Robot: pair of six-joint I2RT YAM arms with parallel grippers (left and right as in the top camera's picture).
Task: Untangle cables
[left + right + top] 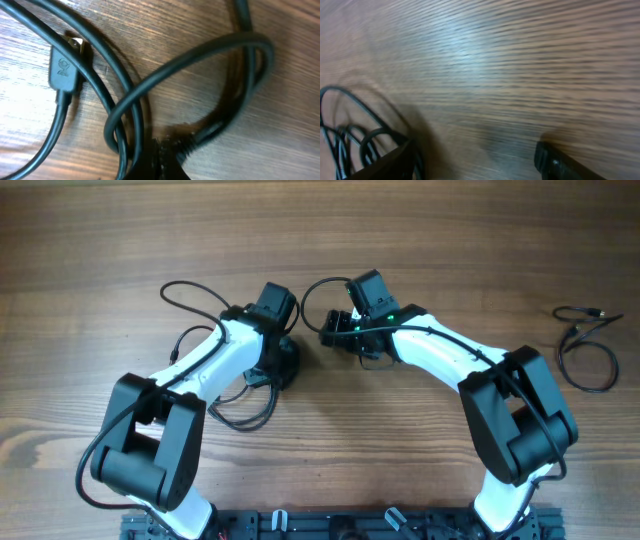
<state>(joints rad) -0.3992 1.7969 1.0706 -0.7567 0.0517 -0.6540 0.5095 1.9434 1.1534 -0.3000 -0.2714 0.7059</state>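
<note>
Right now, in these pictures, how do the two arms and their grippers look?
Both the left arm and the right arm have smooth white shells and bulky black joint housings. A black cable runs along each. Small green lights glow at the right wrist. The right gripper has black fingers. I see no readable markings.

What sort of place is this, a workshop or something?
Probably a robotics lab bench: a white left arm and right arm are mounted at one edge of a wooden table, reaching over thin black cables.
</note>
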